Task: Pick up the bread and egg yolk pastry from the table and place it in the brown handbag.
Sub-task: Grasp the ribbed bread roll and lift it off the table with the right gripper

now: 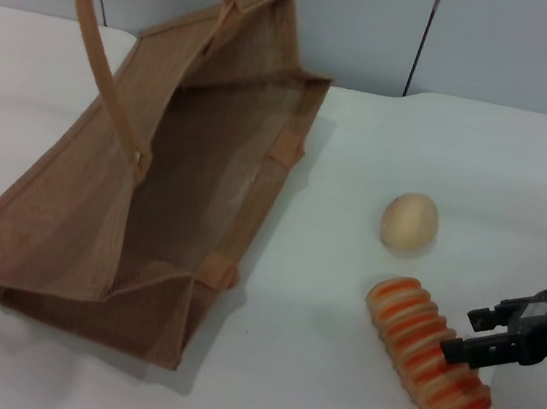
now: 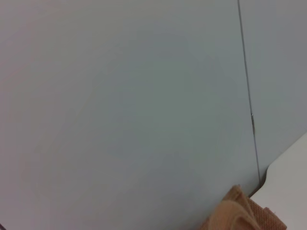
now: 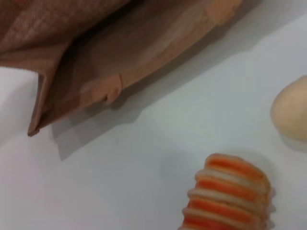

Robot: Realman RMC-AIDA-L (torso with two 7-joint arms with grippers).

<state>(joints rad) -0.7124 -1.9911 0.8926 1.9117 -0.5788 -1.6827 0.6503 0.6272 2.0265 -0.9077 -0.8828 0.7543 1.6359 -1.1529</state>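
The bread, a cream loaf with orange stripes, lies on the white table near the front right. Just behind it sits the egg yolk pastry, a small pale tan dome. The brown handbag lies on its side on the left, its mouth wide open and its handles up. My right gripper comes in from the right edge, open, over the loaf's right side, one finger above it and nothing held. The right wrist view shows the bread, the pastry and the bag. My left gripper is out of view.
A white table carries everything, with a grey panelled wall behind it. The left wrist view shows that wall and a corner of the bag. Bare tabletop lies between the bag and the two foods.
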